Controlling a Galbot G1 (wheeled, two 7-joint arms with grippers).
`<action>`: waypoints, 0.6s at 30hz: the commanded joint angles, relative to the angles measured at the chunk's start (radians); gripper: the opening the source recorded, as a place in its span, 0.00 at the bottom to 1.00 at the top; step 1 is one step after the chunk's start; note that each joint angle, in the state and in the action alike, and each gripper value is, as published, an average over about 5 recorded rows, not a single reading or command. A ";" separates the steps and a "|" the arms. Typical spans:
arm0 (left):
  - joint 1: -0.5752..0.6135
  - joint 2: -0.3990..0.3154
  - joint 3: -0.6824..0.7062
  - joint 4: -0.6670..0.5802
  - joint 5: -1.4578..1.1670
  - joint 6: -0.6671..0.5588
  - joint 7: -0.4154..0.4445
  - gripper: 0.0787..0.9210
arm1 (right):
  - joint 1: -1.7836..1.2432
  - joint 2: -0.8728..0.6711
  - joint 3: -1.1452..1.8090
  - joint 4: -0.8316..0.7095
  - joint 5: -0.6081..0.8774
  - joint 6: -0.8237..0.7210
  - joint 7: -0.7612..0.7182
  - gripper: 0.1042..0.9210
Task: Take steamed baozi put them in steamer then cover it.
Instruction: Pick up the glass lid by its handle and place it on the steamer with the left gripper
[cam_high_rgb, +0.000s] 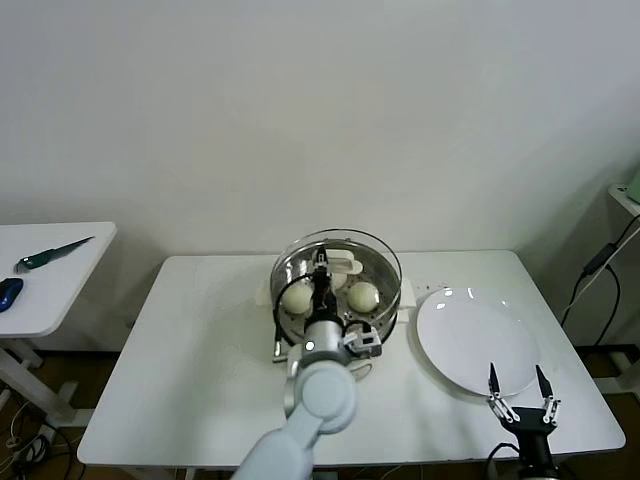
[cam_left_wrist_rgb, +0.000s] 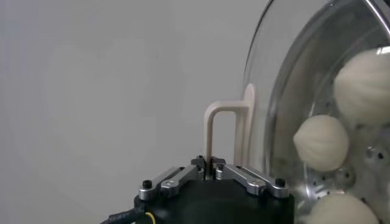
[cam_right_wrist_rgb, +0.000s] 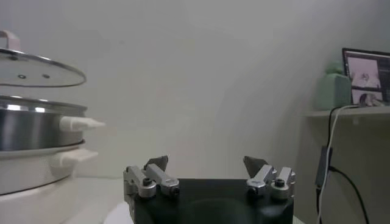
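The steamer (cam_high_rgb: 388, 268), a shiny steel pot on a cream-white base, stands at the back middle of the white table. Inside it lie cream-white steamed baozi (cam_high_rgb: 297, 296) (cam_high_rgb: 363, 295); three baozi (cam_left_wrist_rgb: 321, 142) show through the glass in the left wrist view. My left gripper (cam_high_rgb: 321, 265) (cam_left_wrist_rgb: 210, 164) is shut on the cream handle (cam_left_wrist_rgb: 222, 115) of the glass lid (cam_left_wrist_rgb: 280, 73). The lid (cam_right_wrist_rgb: 36, 67) hangs slightly above the steamer's rim (cam_right_wrist_rgb: 30, 106) with a gap. My right gripper (cam_high_rgb: 518, 383) (cam_right_wrist_rgb: 206, 163) stands open and empty at the table's front right.
A flat white plate (cam_high_rgb: 470, 335) lies right of the steamer, just behind the right gripper. A side table at the left carries a green-handled knife (cam_high_rgb: 50, 255) and a blue object (cam_high_rgb: 8, 292). A cable (cam_high_rgb: 600, 270) hangs at the far right.
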 joint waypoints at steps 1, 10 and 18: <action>-0.002 -0.107 0.048 0.047 0.110 0.023 0.013 0.09 | -0.004 -0.003 -0.003 -0.020 0.009 0.015 0.005 0.88; 0.033 -0.107 0.016 0.108 0.090 0.028 -0.058 0.09 | -0.010 0.006 -0.006 -0.017 0.002 0.017 0.003 0.88; 0.025 -0.107 -0.014 0.140 0.066 0.038 -0.092 0.09 | -0.015 0.003 0.002 -0.013 0.005 0.019 0.002 0.88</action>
